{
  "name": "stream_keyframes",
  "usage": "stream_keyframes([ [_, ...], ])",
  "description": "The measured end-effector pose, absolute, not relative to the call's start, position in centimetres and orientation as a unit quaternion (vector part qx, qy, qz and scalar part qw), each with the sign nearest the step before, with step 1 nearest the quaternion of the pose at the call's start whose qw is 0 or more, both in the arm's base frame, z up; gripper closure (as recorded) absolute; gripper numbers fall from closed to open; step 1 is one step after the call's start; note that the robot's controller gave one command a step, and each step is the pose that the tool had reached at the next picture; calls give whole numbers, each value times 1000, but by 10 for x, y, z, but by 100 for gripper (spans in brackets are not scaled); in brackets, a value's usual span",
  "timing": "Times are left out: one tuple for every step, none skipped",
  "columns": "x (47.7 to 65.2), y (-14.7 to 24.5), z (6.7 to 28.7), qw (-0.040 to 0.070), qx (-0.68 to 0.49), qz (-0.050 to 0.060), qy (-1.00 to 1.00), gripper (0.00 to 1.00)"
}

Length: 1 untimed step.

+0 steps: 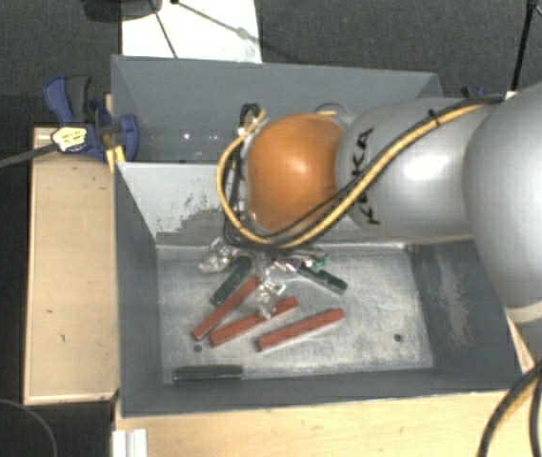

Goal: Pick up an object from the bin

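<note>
the claw (269, 291) hangs low over the red sticks (299, 329), how open i can't tell; they look light, stiff and thin, best pinched across the middle.

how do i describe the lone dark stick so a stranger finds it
In the grey metal bin, look along the front wall toward the view's left. A short dark green flat stick lies there alone, while the reddish-brown flat sticks crowd mid-floor.

A dark green bar (208, 373) lies flat by itself (lower left), apart from a red-brown bar (299, 330)
</note>
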State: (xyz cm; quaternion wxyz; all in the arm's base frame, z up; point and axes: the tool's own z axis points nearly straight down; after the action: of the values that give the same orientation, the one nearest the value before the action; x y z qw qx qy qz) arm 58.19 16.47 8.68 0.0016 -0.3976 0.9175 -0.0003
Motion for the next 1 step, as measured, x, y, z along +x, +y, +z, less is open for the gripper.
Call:
stream_keyframes([
  [588,167,73,1,-471,0,882,100],
])
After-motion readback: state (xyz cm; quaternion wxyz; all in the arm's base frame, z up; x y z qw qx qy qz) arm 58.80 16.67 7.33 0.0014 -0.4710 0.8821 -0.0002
